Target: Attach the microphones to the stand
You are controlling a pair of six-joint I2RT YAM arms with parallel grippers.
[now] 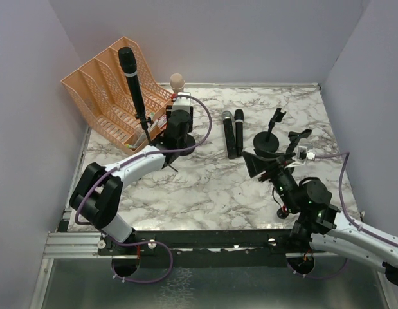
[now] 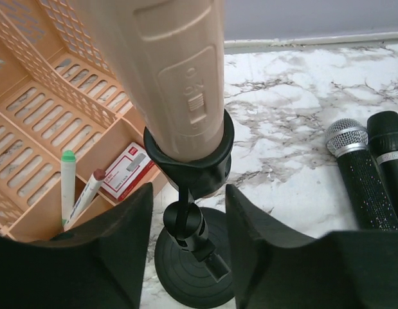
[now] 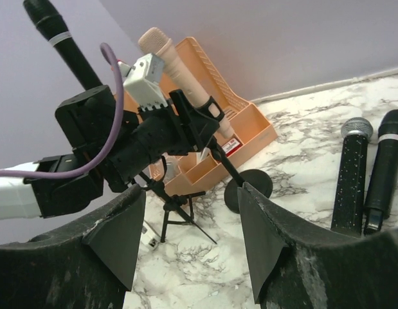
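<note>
**Peach-pink microphone point(image 2: 166, 71) seated in a stand clip, two more flat on the marble**

Marble counter point(image 1: 205, 187) carries everything, closed in by pale lilac walls point(image 1: 31, 96). Its biggest load is the peach file organizer point(image 1: 99, 96), at 10 o'clock in the overhead view. The left arm reaches from 7 o'clock up to the organizer's 3 o'clock side. There the left claw point(image 2: 189, 190) stands open, its two fingers flanking the lower part of the clip with a gap on either side, gripping neither clip nor microphone. The right claw point(image 3: 191, 190) hovers at 4 o'clock, jaws wide apart and empty, facing across the counter toward the left arm.

The peach-pink microphone rises steeply, head upward, out of the black clip point(image 2: 186, 161) of a round-based stand point(image 2: 173, 270). It is just beside the organizer's open end. An all-black microphone point(image 1: 135, 87) sits in a tripod stand point(image 3: 166, 219) at 9 o'clock of it, leaning with its head toward 11 o'clock in front of the organizer. Near the centre, toward 12 o'clock, the silver-mesh microphone point(image 1: 229, 135) and a second all-black microphone point(image 1: 239, 132) lie side by side on the marble, heads toward 12 o'clock. At 3 o'clock of that pair a third stand point(image 1: 269, 140) sits on its round base, clip uppermost.

Smallest, in the organizer's near compartment, are a red-and-white box point(image 2: 125, 179), a green-capped marker point(image 2: 68, 187) and a brown-capped pen point(image 2: 89, 193).
</note>
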